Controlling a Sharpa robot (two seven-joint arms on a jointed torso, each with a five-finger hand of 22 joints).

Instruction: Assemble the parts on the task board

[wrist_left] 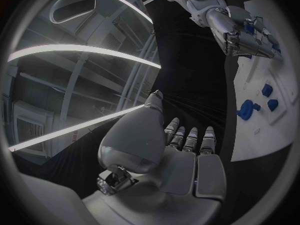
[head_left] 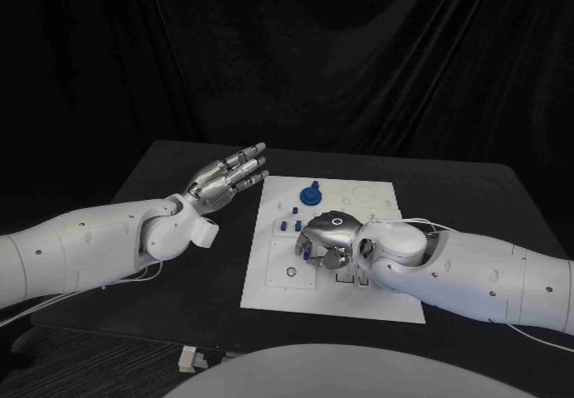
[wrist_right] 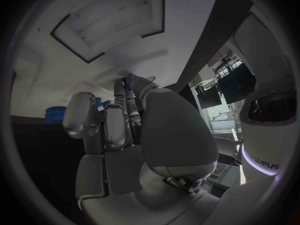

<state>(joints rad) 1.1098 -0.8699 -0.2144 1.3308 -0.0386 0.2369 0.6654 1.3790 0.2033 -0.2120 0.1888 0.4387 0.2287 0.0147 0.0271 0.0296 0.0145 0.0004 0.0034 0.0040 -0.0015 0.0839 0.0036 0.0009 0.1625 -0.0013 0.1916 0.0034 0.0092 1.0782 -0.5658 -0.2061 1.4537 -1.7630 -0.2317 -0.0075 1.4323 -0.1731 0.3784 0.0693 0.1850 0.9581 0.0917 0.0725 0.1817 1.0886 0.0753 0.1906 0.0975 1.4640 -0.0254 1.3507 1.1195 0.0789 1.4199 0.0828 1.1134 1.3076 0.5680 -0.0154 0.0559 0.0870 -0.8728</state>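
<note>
The task board point(head_left: 359, 303) is laid flat in the middle of the black table point(head_left: 479, 191), its long axis running away from the robot, the far short edge tilted slightly toward the robot's right. On the far half of the board a round blue part point(head_left: 311, 196) is seen, with a short stem standing up from it. Nearer, a cluster of small blue parts point(head_left: 287, 224) is set upright in the board, just beside the right hand.

The right hand point(head_left: 328, 240) is held above the middle of the board, fingers curled downward and bunched over the surface. In the right wrist view a small blue piece point(wrist_right: 127, 87) is glimpsed at the fingertips point(wrist_right: 119, 92); whether it is actually gripped cannot be told.

The left hand point(head_left: 227, 176) is held off the board's left edge, above bare table, near the far left corner. Its fingers are stretched out straight and spread, pointing away from the robot, with nothing in them. In the left wrist view the same flat, extended fingers point(wrist_left: 190, 140) are seen, the board lying off to one side.
</note>
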